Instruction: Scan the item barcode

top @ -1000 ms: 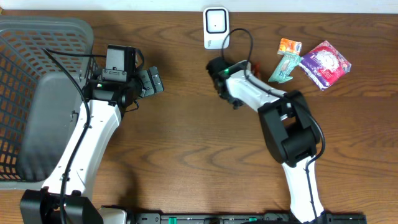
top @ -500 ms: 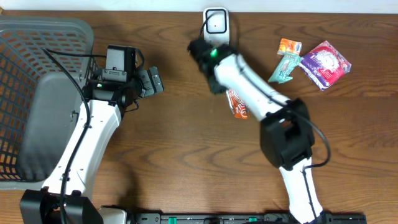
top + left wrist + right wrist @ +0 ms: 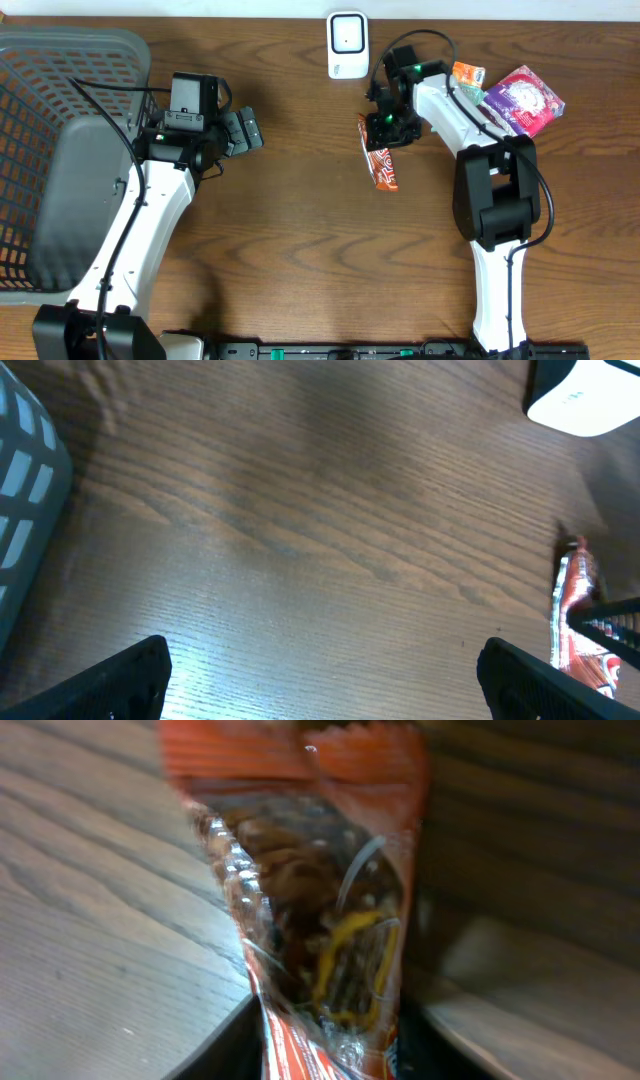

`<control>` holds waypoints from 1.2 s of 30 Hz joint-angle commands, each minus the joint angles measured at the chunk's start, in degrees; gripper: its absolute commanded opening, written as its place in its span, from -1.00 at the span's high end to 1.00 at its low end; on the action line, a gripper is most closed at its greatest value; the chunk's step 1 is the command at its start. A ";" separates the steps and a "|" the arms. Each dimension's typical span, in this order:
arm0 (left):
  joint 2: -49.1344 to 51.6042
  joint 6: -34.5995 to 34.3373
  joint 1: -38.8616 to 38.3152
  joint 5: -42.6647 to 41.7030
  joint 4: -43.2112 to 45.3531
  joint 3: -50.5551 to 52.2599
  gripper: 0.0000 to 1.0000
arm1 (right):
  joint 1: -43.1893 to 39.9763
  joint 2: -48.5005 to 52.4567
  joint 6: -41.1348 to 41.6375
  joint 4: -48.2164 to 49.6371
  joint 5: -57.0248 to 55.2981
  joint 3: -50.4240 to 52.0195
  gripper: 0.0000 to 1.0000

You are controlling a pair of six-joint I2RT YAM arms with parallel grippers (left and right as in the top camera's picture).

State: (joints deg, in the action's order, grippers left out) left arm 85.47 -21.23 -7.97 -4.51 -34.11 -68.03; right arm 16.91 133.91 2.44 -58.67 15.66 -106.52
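Right gripper [image 3: 385, 122] still closing on the upper end of an orange snack packet [image 3: 381, 163], wrapper filling the wrist view. Stretches from the claw toward the near edge of the table [image 3: 300, 230], below and slightly right of the white scanner [image 3: 347, 45], apart from it. Farther left, left gripper [image 3: 245, 130] spread wide above bare wood, holding nothing. At far left, grey basket [image 3: 60, 60].

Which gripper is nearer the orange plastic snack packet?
Right. The right gripper is at the far end of the orange plastic snack packet, which sits between its fingers. The left gripper is open, well off to the packet's left and not touching it.
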 commanded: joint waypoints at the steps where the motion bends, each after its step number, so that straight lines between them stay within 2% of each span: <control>1: -0.92 -0.72 0.09 0.50 0.02 -1.57 -0.96 | 1.60 0.87 1.46 1.16 1.55 1.60 0.60; 3: -0.92 -0.72 0.09 0.50 0.02 -1.60 -0.96 | 1.79 0.87 3.39 1.99 0.94 1.01 0.98; 8: -0.92 -0.72 0.09 0.50 0.02 -1.57 -0.95 | 1.79 0.74 7.26 3.37 -0.68 -8.41 0.98; 12: -0.92 -0.72 0.09 0.50 0.02 -1.60 -0.96 | 1.81 0.74 12.50 13.97 -4.83 -19.80 0.97; 16: -0.92 -0.72 0.09 0.50 0.02 -1.60 -0.96 | 2.75 1.16 16.59 29.24 -11.45 -20.50 0.98; 20: -0.92 -0.72 0.09 0.50 0.02 -1.57 -0.96 | 4.59 2.67 17.22 35.12 -21.84 -19.17 0.97; 27: -0.92 -0.72 0.09 0.50 0.02 -1.57 -0.96 | 1.33 -1.73 9.31 26.36 -43.63 -20.09 0.98; 30: -0.92 -0.72 0.09 0.50 0.02 -1.57 -0.96 | -2.91 -4.63 3.65 17.35 -47.28 -20.09 0.98; 33: -0.92 -0.72 0.09 0.50 0.02 -1.57 -0.96 | -6.78 -4.35 4.44 5.29 -48.13 -20.04 0.98; 34: -0.92 -0.72 0.09 0.50 0.02 -1.60 -0.96 | -7.72 -4.13 6.25 2.47 -48.13 -19.98 0.94; 35: -0.92 -0.72 0.09 0.50 0.02 -1.57 -0.96 | -8.57 -4.02 7.98 0.17 -48.15 -19.96 0.81; 36: -0.92 -0.72 0.09 0.50 0.02 -1.57 -0.96 | -9.25 -4.02 8.87 -1.25 -48.15 -19.96 0.60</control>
State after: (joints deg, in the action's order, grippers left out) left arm 85.47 -21.23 -7.97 -4.51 -34.06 -68.07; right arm 8.45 131.37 8.84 -57.58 -30.37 -126.28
